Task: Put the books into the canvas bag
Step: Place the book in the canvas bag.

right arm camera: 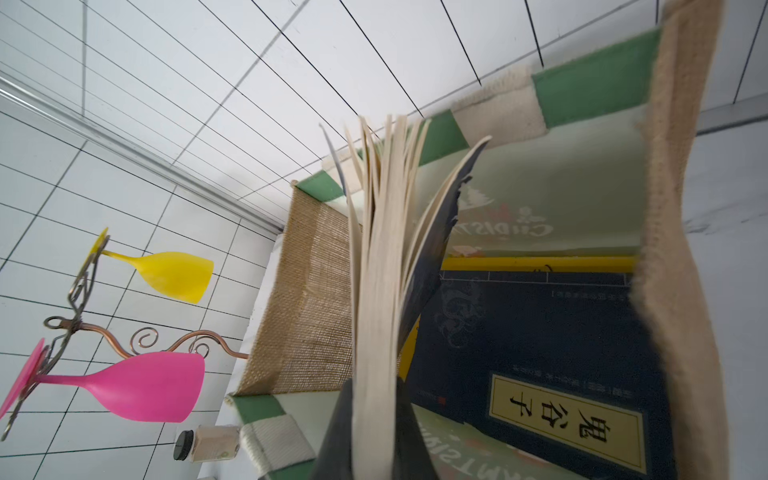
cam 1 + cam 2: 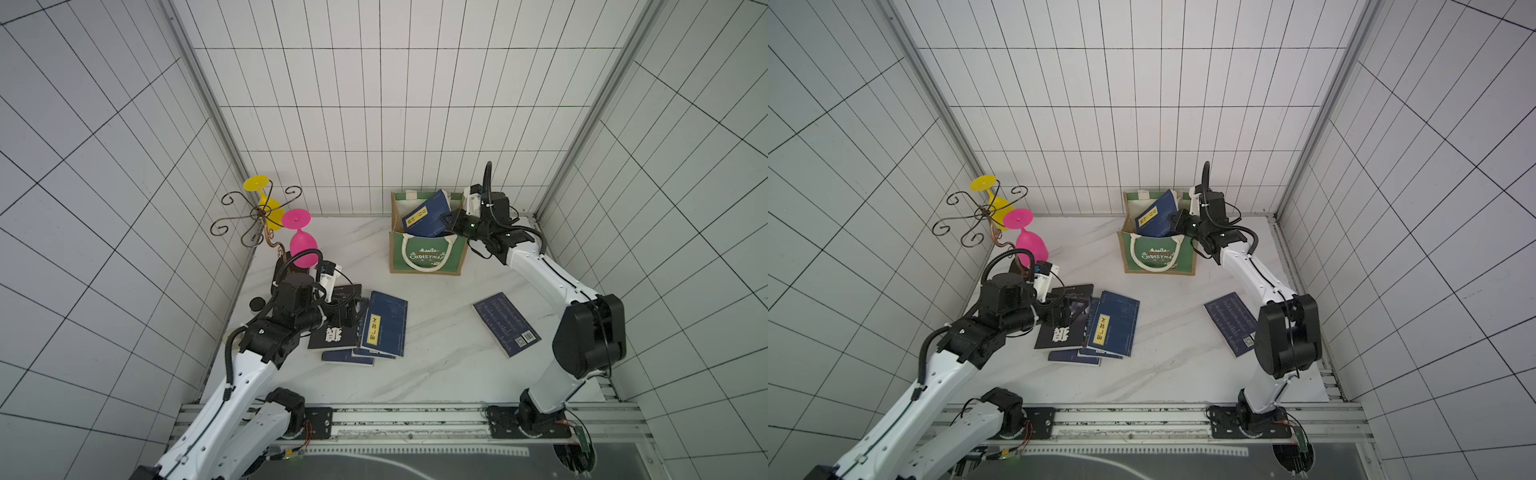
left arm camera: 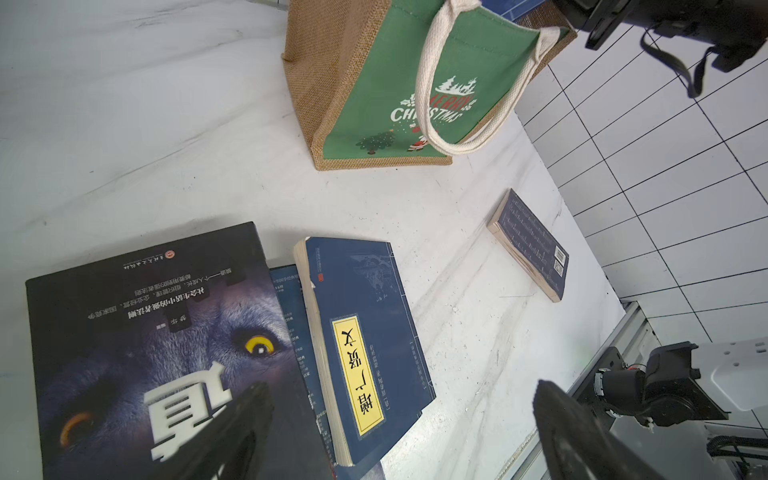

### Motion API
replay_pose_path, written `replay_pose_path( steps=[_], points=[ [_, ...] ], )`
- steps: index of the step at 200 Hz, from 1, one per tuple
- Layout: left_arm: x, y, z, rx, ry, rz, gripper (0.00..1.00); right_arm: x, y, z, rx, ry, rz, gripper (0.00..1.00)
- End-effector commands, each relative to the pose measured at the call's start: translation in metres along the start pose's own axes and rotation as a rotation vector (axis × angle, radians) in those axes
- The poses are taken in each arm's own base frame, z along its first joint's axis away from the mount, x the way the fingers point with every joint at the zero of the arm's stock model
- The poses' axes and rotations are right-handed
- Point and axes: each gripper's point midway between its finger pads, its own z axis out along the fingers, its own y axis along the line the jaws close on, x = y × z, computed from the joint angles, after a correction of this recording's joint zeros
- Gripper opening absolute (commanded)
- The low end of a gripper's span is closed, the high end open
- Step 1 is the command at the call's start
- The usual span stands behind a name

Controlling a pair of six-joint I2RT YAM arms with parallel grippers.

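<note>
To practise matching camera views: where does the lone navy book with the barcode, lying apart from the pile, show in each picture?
Both top views: the lone navy book lies right of centre, nearer the camera than the canvas bag.
Left wrist: lying flat, apart from the bag's green front, barcode showing.
Right wrist: not in it.
Shared landmark: the canvas bag, seen in all four.
</note>
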Motion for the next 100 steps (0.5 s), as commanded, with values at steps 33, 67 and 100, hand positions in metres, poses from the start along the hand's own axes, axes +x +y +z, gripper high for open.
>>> replay_pose_path(
  steps=[33, 67, 100],
  points=[
    [-0.003, -0.003, -0.003, 0.015, -0.024, 0.015, 0.97, -0.016, 0.012, 0.026, 0.055, -0.075, 0.075, 0.0],
    [-0.003, -0.004, -0.003, 0.022, -0.023, 0.016, 0.97, -0.017, 0.006, 0.025, 0.102, -0.092, 0.078, 0.13],
    [-0.003, -0.005, -0.004, 0.022, -0.026, 0.017, 0.97, -0.018, 0.007, 0.026, 0.111, -0.072, 0.061, 0.34]
  ],
)
